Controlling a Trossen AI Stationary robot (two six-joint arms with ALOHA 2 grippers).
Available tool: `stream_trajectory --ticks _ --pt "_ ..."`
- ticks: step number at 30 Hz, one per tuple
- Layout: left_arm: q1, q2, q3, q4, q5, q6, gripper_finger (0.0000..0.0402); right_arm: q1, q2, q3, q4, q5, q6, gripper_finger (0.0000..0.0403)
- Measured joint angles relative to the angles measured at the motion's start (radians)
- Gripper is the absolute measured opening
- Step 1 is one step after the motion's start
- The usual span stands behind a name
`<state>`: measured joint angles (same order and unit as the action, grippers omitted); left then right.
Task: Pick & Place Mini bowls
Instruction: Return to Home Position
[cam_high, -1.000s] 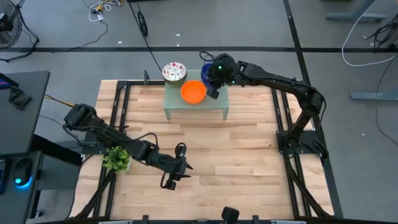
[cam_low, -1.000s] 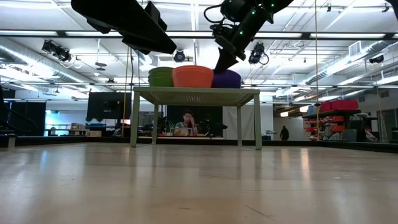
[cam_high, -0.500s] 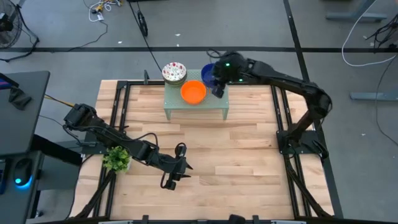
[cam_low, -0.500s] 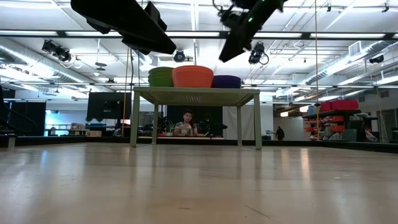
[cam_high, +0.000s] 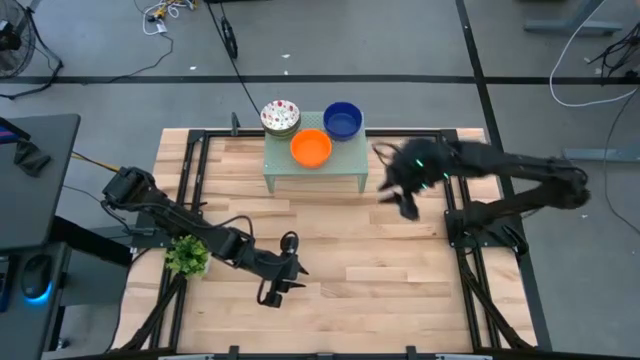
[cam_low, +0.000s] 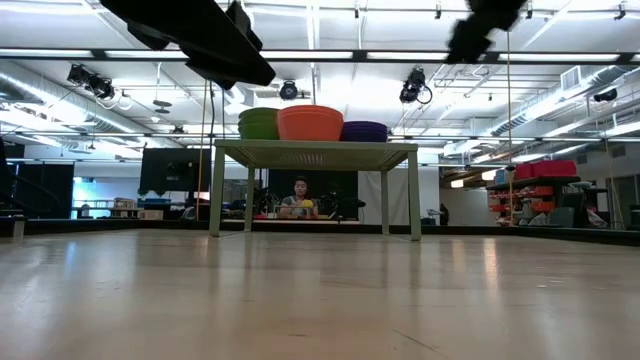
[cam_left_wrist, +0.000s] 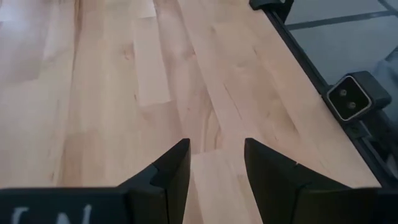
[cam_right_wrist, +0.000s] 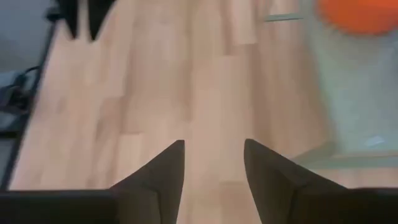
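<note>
Three groups of mini bowls sit on the pale green mesh stand (cam_high: 315, 170) at the table's far side: a white red-speckled stack (cam_high: 280, 117), an orange bowl (cam_high: 311, 148) and a blue bowl (cam_high: 343, 121). The low view shows them side by side on the stand top (cam_low: 315, 146). My right gripper (cam_high: 407, 206) hangs open and empty over the wood, to the right of the stand and nearer than it. My left gripper (cam_high: 275, 293) stands open and empty near the table's front edge, over bare wood (cam_left_wrist: 186, 74).
A small green plant (cam_high: 187, 257) stands at the front left beside my left arm. A small camera (cam_left_wrist: 348, 102) sits at the near edge ahead of my left gripper. Black frame rails (cam_high: 455, 200) run along the table's sides. Bare wood (cam_high: 380, 270) lies between stand and front edge.
My right gripper has left the blue bowl, risen, and swung toward the table's right and near edges, off the stand. The blue bowl stays on the stand's far right corner beside the orange one.
</note>
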<state>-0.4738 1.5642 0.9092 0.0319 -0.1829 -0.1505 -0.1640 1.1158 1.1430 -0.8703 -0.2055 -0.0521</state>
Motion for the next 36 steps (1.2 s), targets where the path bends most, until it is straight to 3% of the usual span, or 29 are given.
stream_trajectory --ticks 7,12,19,28,31,36 --pt "0.001 0.0 0.0 0.0 -0.003 0.003 0.0156 0.116 -0.422 -0.497 0.359 0.002 0.196 0.0146" --pt "0.006 0.0 0.0 0.001 -0.039 0.004 0.0156 0.142 -0.656 -0.802 0.748 0.003 0.362 0.013" --pt "0.006 0.0 0.0 0.003 -0.086 0.005 0.0156 0.221 -0.759 -1.12 1.36 0.012 0.459 0.011" --pt "0.006 0.0 0.0 0.008 -0.194 0.003 0.0149 0.236 -0.759 -1.121 1.286 0.014 0.25 0.0088" --pt "0.01 0.0 0.0 0.009 -0.249 0.039 0.0131 0.236 -0.759 -1.121 1.265 0.014 0.202 0.0084" --pt "0.027 -0.006 0.0 0.002 -0.25 0.058 0.0093 0.22 -0.817 -1.121 1.229 0.052 0.168 0.0056"
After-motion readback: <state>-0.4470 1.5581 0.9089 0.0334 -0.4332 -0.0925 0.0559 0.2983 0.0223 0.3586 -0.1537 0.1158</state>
